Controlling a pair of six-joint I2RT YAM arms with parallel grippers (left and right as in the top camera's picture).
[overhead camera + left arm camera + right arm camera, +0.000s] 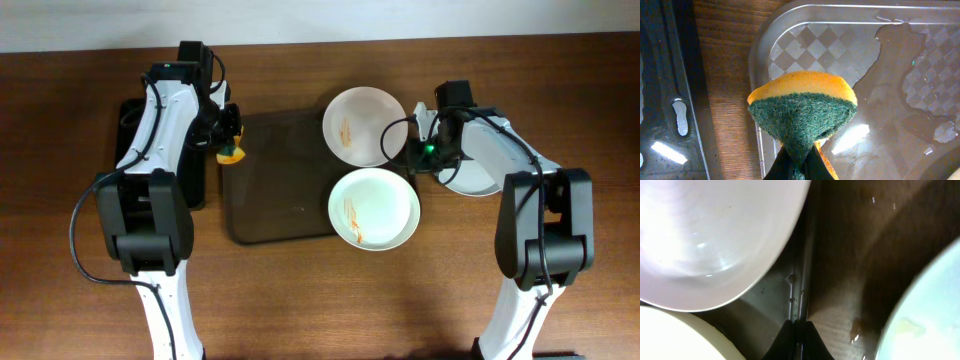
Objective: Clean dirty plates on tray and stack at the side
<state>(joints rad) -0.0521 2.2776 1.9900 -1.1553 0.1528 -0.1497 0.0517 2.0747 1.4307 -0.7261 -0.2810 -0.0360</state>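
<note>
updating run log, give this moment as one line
left claw grips sponge | right claw pinches tray rim | two smeared plates on tray | third plate off tray

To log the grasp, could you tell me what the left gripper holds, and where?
A soft orange sponge with green scouring pad, pinched at the pad's lower edge.

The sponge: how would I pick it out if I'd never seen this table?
Find the large dark brown tray in the middle of the table. At its left edge, near the far corner, the left gripper pinches a small sponge. It is the only orange-and-green thing; the plates nearby are white.
</note>
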